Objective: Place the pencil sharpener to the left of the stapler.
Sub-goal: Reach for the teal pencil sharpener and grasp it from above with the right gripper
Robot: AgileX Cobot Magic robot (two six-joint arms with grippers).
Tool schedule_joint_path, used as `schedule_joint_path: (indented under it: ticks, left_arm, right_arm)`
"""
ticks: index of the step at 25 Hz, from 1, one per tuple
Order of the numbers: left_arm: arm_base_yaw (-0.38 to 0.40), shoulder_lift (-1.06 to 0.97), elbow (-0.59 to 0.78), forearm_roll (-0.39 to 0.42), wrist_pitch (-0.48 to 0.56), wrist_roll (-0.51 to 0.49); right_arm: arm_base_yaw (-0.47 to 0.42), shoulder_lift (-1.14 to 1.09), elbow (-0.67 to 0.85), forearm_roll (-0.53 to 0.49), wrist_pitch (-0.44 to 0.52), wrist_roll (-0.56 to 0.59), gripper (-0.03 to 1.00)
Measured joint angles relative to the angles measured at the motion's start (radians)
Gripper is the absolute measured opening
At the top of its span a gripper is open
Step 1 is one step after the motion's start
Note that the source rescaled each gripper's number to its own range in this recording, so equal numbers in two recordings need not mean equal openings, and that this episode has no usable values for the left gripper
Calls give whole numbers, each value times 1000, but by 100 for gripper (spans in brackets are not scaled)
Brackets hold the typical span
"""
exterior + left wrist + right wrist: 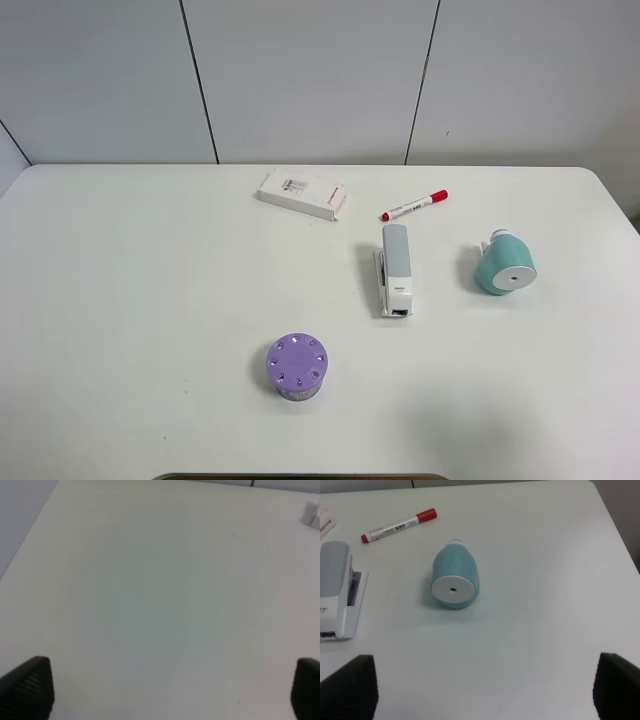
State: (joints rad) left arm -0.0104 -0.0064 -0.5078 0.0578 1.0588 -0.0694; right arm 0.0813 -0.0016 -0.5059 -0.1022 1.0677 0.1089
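Jaws: both pairs are spread wide with nothing between them. The right gripper (pixel 482 692) hangs over bare table (pixel 120 300) and faces the pencil sharpener (pixel 454 577), apart from it and not yet touching. The left gripper (pixel 167 695) looks out over an open stretch of tabletop with no task thing in reach. Neither arm shows in the high view.

Nearest the robot's edge stands a purple cylinder (pixel 297 366) with holes in its top; it is upright, well apart from the rest, and no part of the job.

Mid-table lies the stapler (pixel 396 268), lengthwise from near to far, grey arm on top and white base showing along its left side. The sharpener lies to its right, near but clear of it, so it is on the wrong side for the task. It rests on its flank, flat white face with the centre hole turned toward the robot and small white knob pointing away. That pose leaves the teal sides open to a pinch across the body, which is likely why the right arm is the one lined up on it.

Farther back, a red-capped marker (pixel 414 205) lies at a slant just beyond the stapler's far end, and a flat white box (pixel 302 194) sits to its left.

Judgement: no step has been carried out yet; the grasp comes first. The rounded body may roll or squirt from the jaws, so a centred grip seems wise. The bare patch left of the stapler looks roomy enough; the carry has to clear the stapler on the way.
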Motion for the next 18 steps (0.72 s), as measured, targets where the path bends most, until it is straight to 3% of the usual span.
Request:
schedule_joint_path:
  ticks: [18]
  left_arm:
    - [0,0,0,0,0,0]
  right_arm:
    - [0,0,0,0,0,0,100]
